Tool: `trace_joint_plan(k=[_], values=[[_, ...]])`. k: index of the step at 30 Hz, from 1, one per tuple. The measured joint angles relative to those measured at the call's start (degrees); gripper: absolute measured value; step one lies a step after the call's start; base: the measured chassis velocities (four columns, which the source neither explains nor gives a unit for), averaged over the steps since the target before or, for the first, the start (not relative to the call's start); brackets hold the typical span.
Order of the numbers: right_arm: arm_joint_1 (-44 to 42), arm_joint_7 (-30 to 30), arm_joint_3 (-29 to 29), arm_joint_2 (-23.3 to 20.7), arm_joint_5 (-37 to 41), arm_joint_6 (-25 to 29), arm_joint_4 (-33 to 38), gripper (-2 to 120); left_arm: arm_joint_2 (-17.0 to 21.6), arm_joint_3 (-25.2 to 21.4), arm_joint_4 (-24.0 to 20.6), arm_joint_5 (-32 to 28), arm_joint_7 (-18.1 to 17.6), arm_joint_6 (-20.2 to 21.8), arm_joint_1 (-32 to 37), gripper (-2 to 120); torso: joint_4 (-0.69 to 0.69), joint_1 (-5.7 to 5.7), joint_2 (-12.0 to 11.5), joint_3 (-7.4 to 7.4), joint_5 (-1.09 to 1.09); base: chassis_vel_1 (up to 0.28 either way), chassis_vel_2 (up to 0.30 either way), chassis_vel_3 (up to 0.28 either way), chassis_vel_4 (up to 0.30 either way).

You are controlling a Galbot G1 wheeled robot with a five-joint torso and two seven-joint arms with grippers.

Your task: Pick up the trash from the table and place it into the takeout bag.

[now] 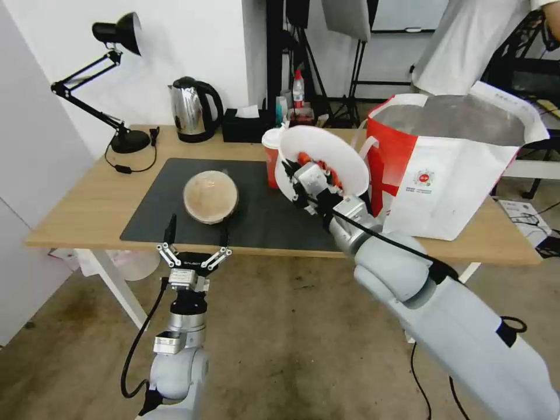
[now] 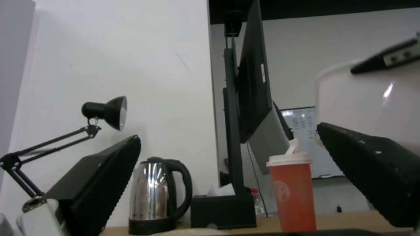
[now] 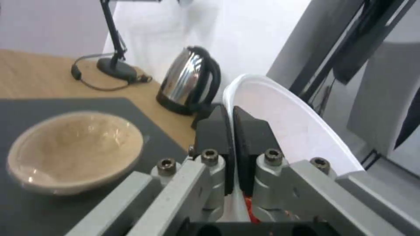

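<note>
Right gripper (image 1: 303,175) pinches the rim of the white bowl (image 1: 332,157), held tilted above the mat beside the bag (image 1: 461,175). The steep tilt could spill shells (image 1: 306,158). Left gripper (image 1: 193,256) waits open above the near table (image 1: 87,204) edge.

**Legible markings: none confirmed**

Takeout bag (image 1: 449,175): small round red logo on the white front panel, with a few lines of fine print directly at 6 o'clock below it; characters too small to read.

Left gripper (image 1: 194,256): short line of lettering on the black body between the fingers; not legible.

Red drink cup (image 2: 292,193): pale round emblem on its side, no readable characters.

Whiteboard (image 2: 306,131) behind the cup: handwriting, unreadable.
</note>
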Motion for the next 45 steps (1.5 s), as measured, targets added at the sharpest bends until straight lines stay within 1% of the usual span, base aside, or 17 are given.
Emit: trace_joint_plan(k=[21, 34, 45], values=[[10.02, -1.03, 1.29, -0.68, 3.62, 0.90, -0.53, 0, -0.02, -0.10, 0.59, 0.20, 0.00, -0.55, 0.09, 100, 0.00, 0.00, 0.00, 0.00, 0.00, 0.000, 0.000, 0.000, 0.000], [13.19, -1.12, 2.00, -2.41, 5.51, 1.20, -1.52, 0, -0.02, 0.02, 0.83, 0.31, 0.02, -0.76, 0.05, 100, 0.00, 0.00, -0.01, 0.00, 0.00, 0.000, 0.000, 0.000, 0.000], [14.37, -1.20, 2.15, -2.80, 5.91, 1.22, -2.54, 0, -0.02, 0.06, 0.87, 0.34, 0.03, -0.98, 0.18, 100, 0.00, 0.00, 0.00, 0.00, 0.00, 0.000, 0.000, 0.000, 0.000]])
